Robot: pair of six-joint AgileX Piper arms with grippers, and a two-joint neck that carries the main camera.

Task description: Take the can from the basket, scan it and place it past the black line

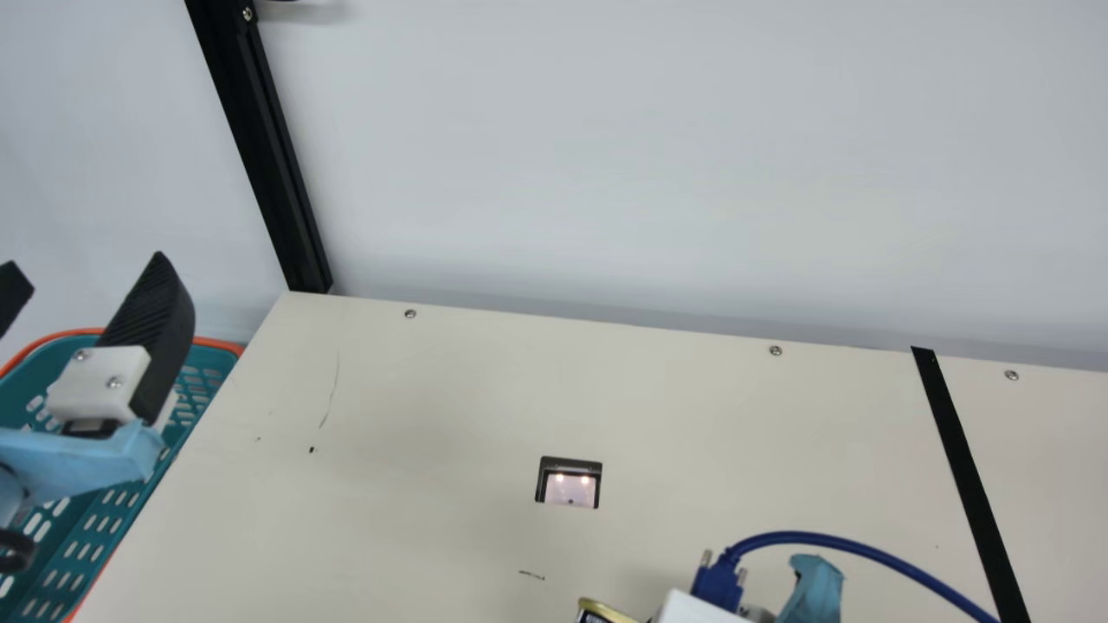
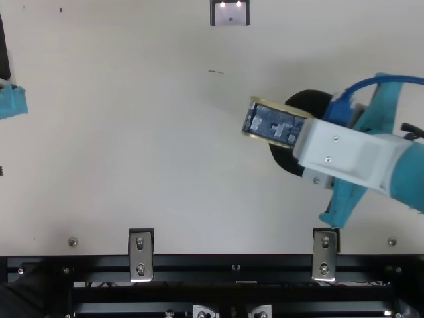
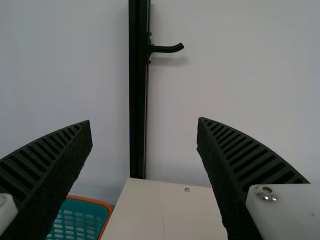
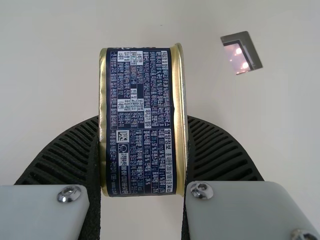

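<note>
My right gripper is shut on the can, right of centre in the top view. In the right wrist view the dark blue can with gold rims is pinched between both pads of my right gripper. The can's gold rim shows at the main view's bottom edge. My left gripper stands open over the teal basket at far left. In the left wrist view, my left gripper has nothing between its fingers. The scanner is lit, and the black line lies at right.
A blue cable arches from the right wrist across the table. A black post rises at the table's back left corner, before the white wall. Metal brackets sit along the table's near edge.
</note>
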